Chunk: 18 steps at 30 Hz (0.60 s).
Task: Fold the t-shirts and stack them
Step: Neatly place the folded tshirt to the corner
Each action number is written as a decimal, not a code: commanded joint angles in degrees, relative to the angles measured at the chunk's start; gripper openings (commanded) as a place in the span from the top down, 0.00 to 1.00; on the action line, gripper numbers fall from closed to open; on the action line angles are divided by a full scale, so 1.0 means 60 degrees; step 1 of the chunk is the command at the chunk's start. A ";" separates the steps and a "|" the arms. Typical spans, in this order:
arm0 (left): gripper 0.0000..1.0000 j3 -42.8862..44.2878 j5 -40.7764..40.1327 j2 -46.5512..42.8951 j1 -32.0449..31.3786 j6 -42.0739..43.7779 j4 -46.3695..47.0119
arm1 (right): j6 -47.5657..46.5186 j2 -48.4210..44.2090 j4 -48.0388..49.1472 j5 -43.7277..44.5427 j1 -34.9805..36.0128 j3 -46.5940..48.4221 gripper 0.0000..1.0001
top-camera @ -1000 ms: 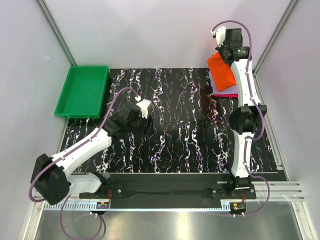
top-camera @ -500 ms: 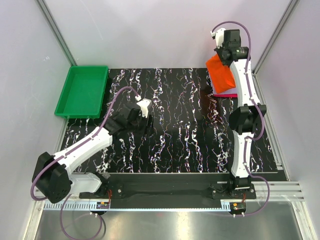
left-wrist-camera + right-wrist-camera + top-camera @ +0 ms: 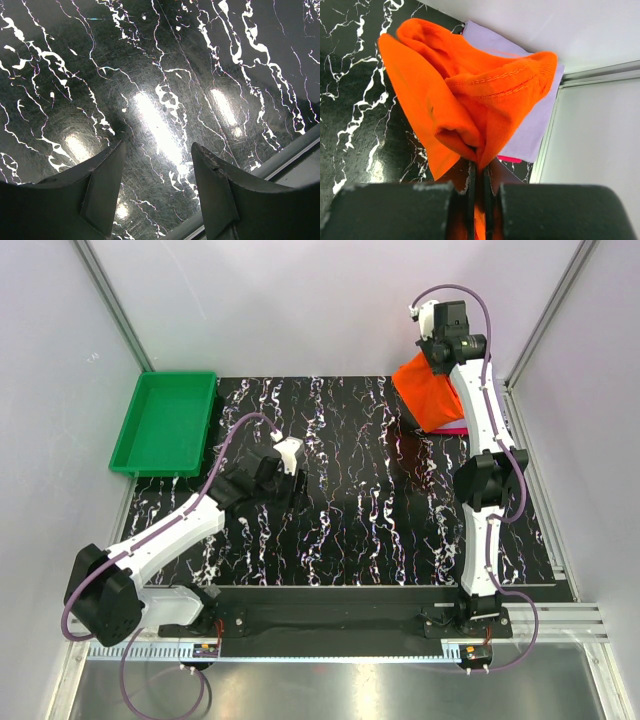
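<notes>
The bright orange-red t-shirt (image 3: pixel 428 393) hangs bunched at the table's far right corner, lifted off the surface. My right gripper (image 3: pixel 479 165) is shut on a fold of this orange-red t-shirt (image 3: pixel 470 100). Under it lies the lavender t-shirt (image 3: pixel 530 120), flat on the table, with a crimson-pink t-shirt (image 3: pixel 510 158) showing as a thin edge beneath; in the top view that pink edge (image 3: pixel 455 429) peeks out by the right arm. My left gripper (image 3: pixel 156 180) is open above bare marbled table, left of centre, far from the shirts (image 3: pixel 290 462).
A green plastic tray (image 3: pixel 165 420) stands at the far left corner. Metal frame rails (image 3: pixel 525 440) run along the table's right edge close to the shirt pile. White walls enclose the back and sides.
My right gripper has swung the orange-red t-shirt leftward, so it hangs lower and wider over the table. The left arm has not moved.
</notes>
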 commanded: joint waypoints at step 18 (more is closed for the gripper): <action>0.39 0.0201 0.0212 0.0031 0.0163 -0.0103 0.0358 | 0.0018 -0.0166 0.0786 -0.0243 -0.0320 0.0503 1.00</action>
